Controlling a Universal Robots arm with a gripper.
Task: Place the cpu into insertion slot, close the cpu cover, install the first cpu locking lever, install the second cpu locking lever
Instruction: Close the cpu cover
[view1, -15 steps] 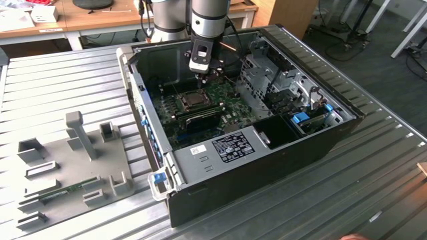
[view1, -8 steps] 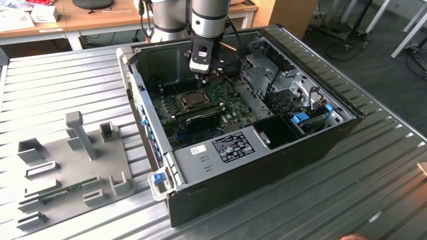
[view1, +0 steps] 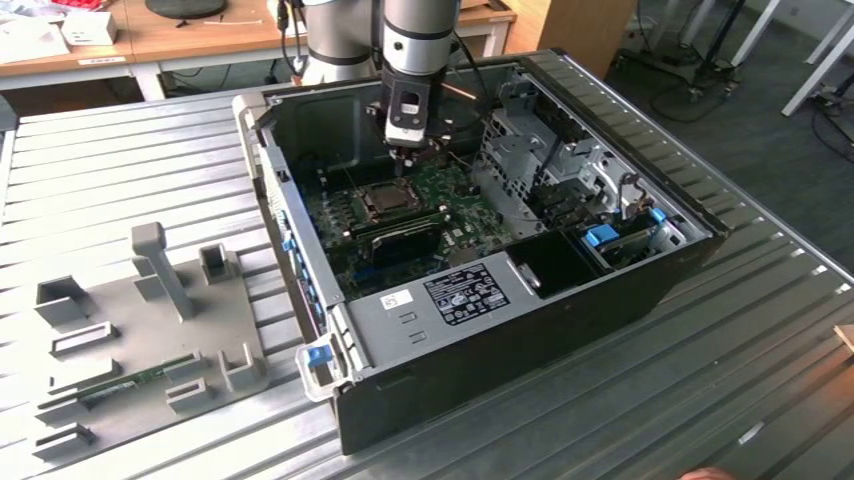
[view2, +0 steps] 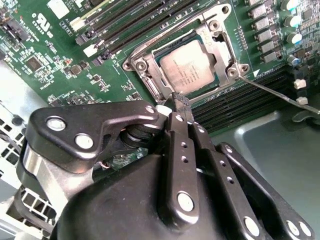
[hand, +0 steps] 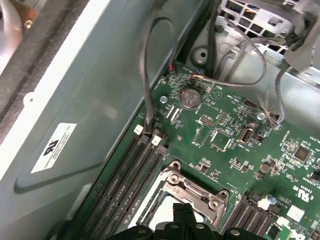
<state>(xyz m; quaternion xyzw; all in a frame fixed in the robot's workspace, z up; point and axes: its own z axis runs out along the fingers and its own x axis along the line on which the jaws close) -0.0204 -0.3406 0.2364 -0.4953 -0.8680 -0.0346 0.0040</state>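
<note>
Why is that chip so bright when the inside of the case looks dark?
Second wrist view: the cpu has a bare metal face that catches the light. Exterior view: the walls of the case shade the circuit board, while the ribbed table outside gleams.

A single silver-and-grey robot arm (view1: 416, 40) comes straight down from above, its last section upright. The black gripper (view1: 407, 148) at its end points downward and hangs just over the insertion slot (view1: 390, 200), near one edge of it. In the second wrist view the gripper (view2: 180, 100) has its two slim black fingers (view2: 176, 150) pressed together with nothing between them. Their tips are right beside the slot's metal rim, and contact cannot be judged.
</note>
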